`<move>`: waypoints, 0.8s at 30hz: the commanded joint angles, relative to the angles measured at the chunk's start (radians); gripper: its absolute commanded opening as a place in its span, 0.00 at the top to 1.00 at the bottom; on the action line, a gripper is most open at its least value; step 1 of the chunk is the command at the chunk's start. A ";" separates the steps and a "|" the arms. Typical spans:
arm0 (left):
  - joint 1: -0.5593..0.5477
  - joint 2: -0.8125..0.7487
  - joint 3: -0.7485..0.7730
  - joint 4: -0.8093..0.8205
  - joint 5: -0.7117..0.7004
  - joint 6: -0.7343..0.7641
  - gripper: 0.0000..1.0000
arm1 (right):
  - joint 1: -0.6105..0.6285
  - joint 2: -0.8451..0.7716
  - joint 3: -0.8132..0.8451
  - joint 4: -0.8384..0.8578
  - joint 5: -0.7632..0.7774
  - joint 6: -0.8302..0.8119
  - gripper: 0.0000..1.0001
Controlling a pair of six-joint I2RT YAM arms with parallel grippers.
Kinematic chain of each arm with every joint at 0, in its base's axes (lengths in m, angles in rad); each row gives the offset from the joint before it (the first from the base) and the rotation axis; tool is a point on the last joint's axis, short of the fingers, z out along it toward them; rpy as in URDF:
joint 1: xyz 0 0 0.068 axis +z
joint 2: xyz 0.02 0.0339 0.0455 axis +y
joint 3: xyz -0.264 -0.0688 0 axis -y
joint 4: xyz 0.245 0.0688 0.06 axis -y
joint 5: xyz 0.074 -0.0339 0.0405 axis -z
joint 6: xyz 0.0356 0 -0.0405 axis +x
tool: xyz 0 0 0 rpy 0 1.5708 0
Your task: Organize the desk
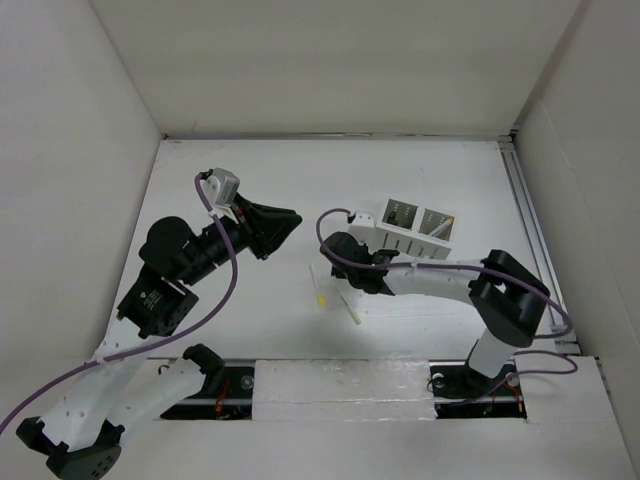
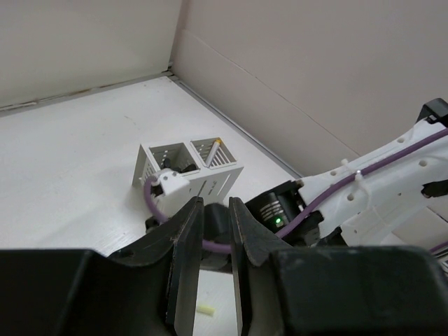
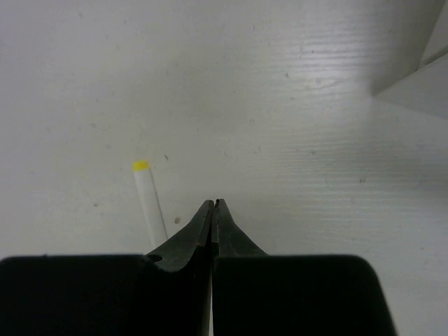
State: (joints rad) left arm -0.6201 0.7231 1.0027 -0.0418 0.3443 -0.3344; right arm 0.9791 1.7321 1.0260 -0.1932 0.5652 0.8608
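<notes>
The desk (image 1: pixel 250 170) is a matte white tabletop walled by white panels. Two white pens with yellow tips lie near its middle, one (image 1: pixel 316 284) left of the other (image 1: pixel 350 309). My right gripper (image 1: pixel 345 268) is shut and empty, low over the desk just above them. In the right wrist view its closed tips (image 3: pixel 212 204) sit right of one white pen (image 3: pixel 149 199). My left gripper (image 1: pixel 285 222) hovers to the left, its jaws a narrow gap apart and empty (image 2: pixel 215 210). It points toward the right arm.
A white slotted two-compartment holder box (image 1: pixel 418 228) stands right of centre, also in the left wrist view (image 2: pixel 189 168), with something yellow-tipped in one compartment. A metal rail (image 1: pixel 525 220) runs along the right edge. A purple cable loops by the right wrist (image 2: pixel 157 210).
</notes>
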 commanded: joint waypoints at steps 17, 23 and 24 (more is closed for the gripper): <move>0.000 -0.013 -0.001 0.059 0.010 -0.003 0.82 | 0.018 -0.075 -0.125 0.046 -0.111 -0.118 0.37; 0.000 -0.007 -0.001 0.057 0.012 -0.005 0.82 | 0.018 -0.052 -0.118 0.051 -0.168 -0.151 0.42; 0.000 -0.007 -0.001 0.057 0.012 -0.003 0.82 | 0.018 -0.042 -0.109 0.048 -0.169 -0.149 0.43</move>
State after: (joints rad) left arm -0.6201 0.7200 1.0027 -0.0418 0.3447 -0.3344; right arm 0.9943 1.6756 0.8894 -0.1688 0.4397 0.7334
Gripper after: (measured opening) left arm 0.178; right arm 0.581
